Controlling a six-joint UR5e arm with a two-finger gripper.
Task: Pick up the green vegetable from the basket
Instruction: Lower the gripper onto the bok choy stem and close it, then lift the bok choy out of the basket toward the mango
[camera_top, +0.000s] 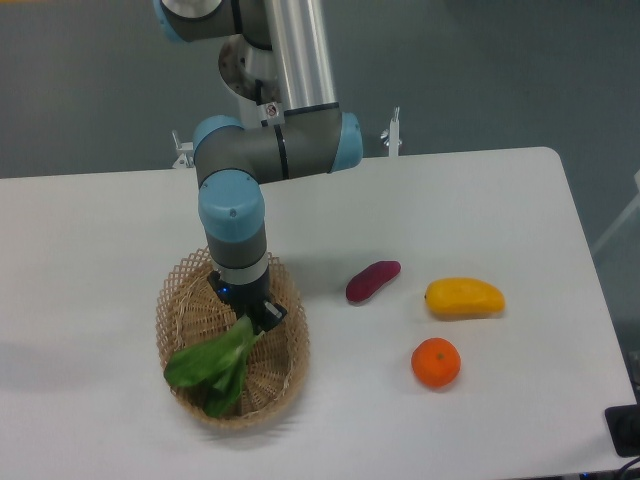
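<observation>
While gripper (256, 318) holds green vegetable (215, 366) in basket (175, 300), leaves lower-left

Single fixed view, high, facing the table (470, 200) from its front edge, angled down; mid-distance, basket (180, 300) lower left of centre, arm (270, 150) entering from beyond the far edge

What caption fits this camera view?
Gripper down in the basket at the green vegetable.
</observation>
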